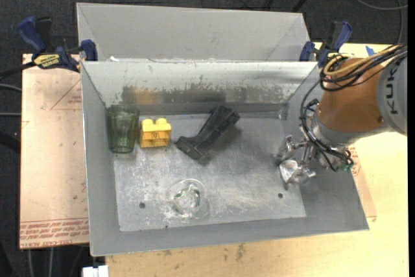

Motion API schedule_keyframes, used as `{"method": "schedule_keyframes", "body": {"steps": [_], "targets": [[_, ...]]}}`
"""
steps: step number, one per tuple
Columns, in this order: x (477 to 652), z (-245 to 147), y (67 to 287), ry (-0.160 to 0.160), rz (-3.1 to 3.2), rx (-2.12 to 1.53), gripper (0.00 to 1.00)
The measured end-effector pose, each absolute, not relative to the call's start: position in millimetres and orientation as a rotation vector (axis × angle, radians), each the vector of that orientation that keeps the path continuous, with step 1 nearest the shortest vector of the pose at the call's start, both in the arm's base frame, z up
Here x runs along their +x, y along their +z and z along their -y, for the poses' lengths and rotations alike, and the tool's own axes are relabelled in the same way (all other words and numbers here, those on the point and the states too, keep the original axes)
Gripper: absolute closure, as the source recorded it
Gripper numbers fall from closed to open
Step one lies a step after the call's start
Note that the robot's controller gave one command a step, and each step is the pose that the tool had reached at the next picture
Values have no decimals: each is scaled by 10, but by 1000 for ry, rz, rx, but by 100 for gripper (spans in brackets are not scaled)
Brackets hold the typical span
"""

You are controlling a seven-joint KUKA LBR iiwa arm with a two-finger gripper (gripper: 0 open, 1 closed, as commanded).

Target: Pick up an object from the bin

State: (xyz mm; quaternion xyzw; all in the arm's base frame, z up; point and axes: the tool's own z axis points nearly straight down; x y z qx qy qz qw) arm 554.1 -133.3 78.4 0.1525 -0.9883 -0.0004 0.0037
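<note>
My gripper (292, 168) hangs low over the bin's right side, above bare floor near the right wall, with nothing between its metal fingers. A black boot-shaped object (209, 134) lies well to its left, near the middle of the back. In the front middle rests a clear crumpled plastic piece (188, 196), left of the gripper.
A yellow toy brick (155, 132) and a green translucent cup (122, 130) stand at the back left. The arm with its orange cover leans in over the right wall.
</note>
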Motion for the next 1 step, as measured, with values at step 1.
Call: {"method": "schedule_keyframes", "body": {"steps": [1], "targets": [[5678, 1245, 2410, 6, 3034, 855, 100]]}}
